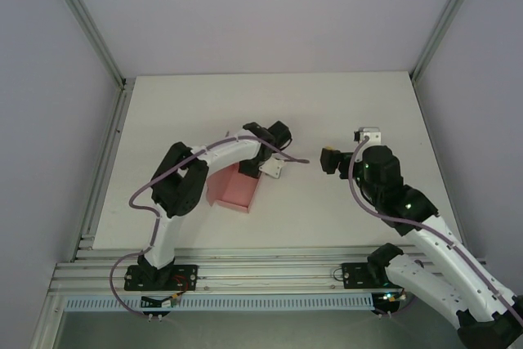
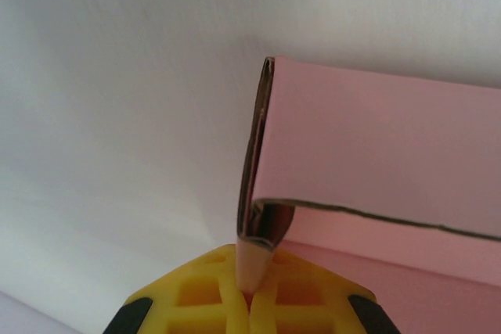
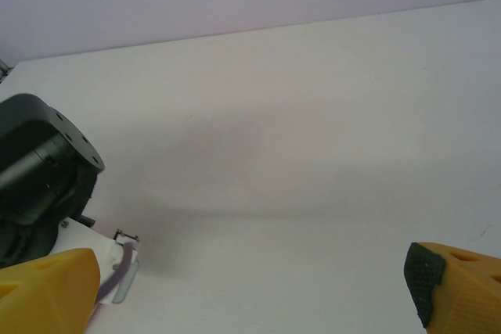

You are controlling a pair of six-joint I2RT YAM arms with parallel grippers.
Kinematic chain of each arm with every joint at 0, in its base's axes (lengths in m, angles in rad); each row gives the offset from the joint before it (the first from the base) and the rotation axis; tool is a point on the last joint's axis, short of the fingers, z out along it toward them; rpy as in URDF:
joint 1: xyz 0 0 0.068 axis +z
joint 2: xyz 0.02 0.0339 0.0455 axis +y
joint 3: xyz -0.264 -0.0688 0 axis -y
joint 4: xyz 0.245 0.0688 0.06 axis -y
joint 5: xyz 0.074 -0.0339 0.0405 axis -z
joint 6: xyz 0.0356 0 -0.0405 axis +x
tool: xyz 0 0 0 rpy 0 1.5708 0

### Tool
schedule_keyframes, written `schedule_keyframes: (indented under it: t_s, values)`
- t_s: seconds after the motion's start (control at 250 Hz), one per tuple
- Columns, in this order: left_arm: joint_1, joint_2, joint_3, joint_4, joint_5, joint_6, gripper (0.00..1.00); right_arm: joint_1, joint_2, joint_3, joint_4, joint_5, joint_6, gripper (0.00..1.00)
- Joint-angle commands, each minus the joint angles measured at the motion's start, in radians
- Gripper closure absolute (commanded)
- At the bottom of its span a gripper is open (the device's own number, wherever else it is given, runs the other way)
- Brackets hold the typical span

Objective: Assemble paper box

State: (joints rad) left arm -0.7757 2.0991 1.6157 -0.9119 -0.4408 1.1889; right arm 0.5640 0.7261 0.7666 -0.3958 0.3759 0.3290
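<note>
paper box [image 1: 233, 190]: far side hidden under my left arm | left wrist cam: box runs off right edge, my left hand [image 2: 249, 307] cropped at bottom | my right hand [image 3: 250, 291]: both fingers cropped at bottom corners

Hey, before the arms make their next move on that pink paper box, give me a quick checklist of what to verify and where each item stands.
1. Left gripper hold on the plain pink thin-card paper box: ok, shut on a folded flap's edge.
2. Right gripper ready: ok, fingers wide apart, nothing between.
3. Right gripper apart from box: ok, white table shows between them in the top view.
4. Box sitting flat on table: cannot tell, left arm covers part.
5. All flaps folded: cannot tell.
</note>
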Motion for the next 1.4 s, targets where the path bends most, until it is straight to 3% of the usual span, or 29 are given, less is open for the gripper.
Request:
schedule_keyframes:
  t_s: [0.0,0.419,0.595,0.735,0.799,0.97,1.158,1.262,1.302,1.394]
  values:
    - [-0.032,0.017,-0.082,0.243,-0.029,0.075,1.0,-0.006,-0.023,-0.004,-0.011,-0.012,0.001,0.0]
    - [-0.103,0.006,-0.364,0.897,0.052,0.187,1.0,-0.012,-0.053,-0.012,-0.023,-0.027,0.003,0.0]
    - [-0.105,-0.053,-0.316,0.796,0.063,0.103,1.0,-0.015,-0.06,-0.01,-0.035,-0.029,0.009,0.0]
    - [-0.102,-0.132,-0.344,0.814,0.093,0.099,0.73,-0.019,-0.053,-0.012,-0.037,-0.037,0.01,0.0]
    - [-0.101,-0.159,-0.337,0.798,0.092,0.093,0.66,-0.02,-0.048,-0.012,-0.04,-0.041,0.012,0.0]
    - [-0.1,-0.237,-0.312,0.728,0.085,0.048,0.58,-0.031,-0.036,-0.006,-0.055,-0.049,0.012,0.0]
    - [-0.103,-0.366,-0.344,0.725,0.162,0.001,0.45,-0.045,-0.007,0.005,-0.063,-0.089,0.014,0.0]
    - [-0.098,-0.442,-0.32,0.743,0.169,-0.161,0.29,-0.062,0.036,0.022,-0.058,-0.126,-0.006,0.0]
    - [-0.087,-0.478,-0.304,0.741,0.186,-0.249,0.01,-0.074,0.063,0.032,-0.052,-0.153,-0.016,0.0]
    - [-0.036,-0.582,-0.284,0.746,0.274,-0.473,0.0,-0.098,0.147,0.063,-0.033,-0.241,-0.064,0.0]
